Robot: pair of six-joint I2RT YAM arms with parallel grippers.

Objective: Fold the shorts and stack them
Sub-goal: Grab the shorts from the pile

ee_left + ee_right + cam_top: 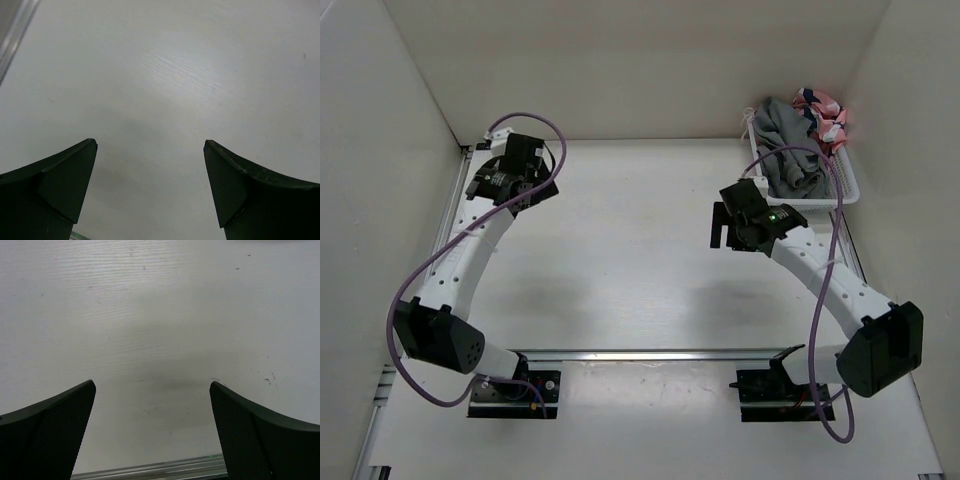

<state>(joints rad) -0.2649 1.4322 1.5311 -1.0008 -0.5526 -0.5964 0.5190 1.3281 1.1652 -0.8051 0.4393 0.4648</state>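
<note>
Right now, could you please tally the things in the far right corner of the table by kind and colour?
Grey shorts: 1 bunched heap (pairs within cannot be counted)
Pink patterned cloth: 1
White basket: 1
Total: 3
</note>
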